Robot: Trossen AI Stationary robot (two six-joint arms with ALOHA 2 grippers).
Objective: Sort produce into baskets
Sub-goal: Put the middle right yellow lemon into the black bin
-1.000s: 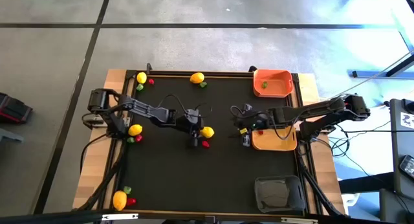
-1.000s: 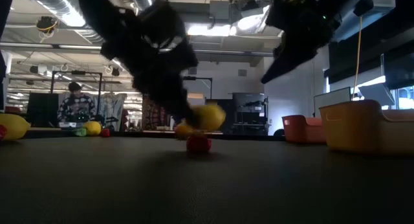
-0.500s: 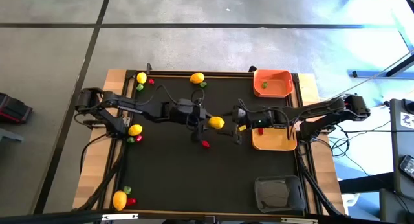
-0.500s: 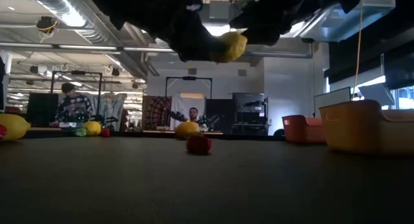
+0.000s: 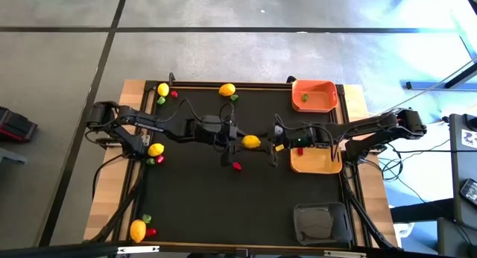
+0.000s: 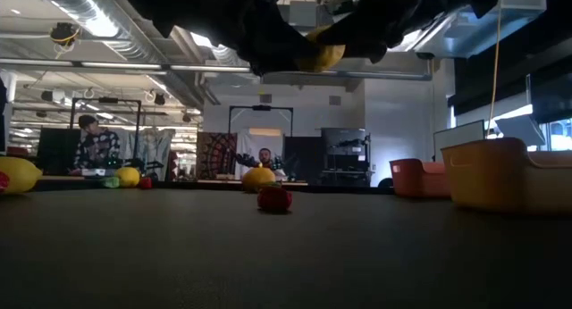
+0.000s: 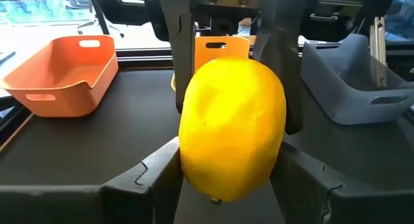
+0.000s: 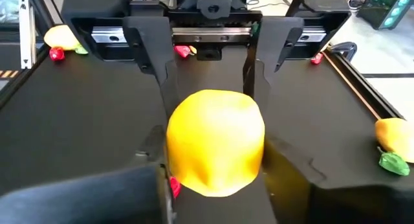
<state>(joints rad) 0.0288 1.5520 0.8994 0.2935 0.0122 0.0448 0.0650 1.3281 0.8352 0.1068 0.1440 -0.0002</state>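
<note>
light: overhead, even | low view: dim, backlit | wrist views: sharp

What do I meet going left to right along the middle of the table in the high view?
Lemon by the left edge → left gripper → lemon held in mid-air between both grippers → right gripper → yellow-tan basket.

— What lies beyond the black mat [image 5: 238, 206]?
— One person [image 6: 89, 141] stands far left, another [image 6: 265, 157] mid-room, under ceiling lights [image 6: 94, 19].
— And the floor [image 5: 59, 57]?
— Grey, with a red-black case [image 5: 13, 127].
</note>
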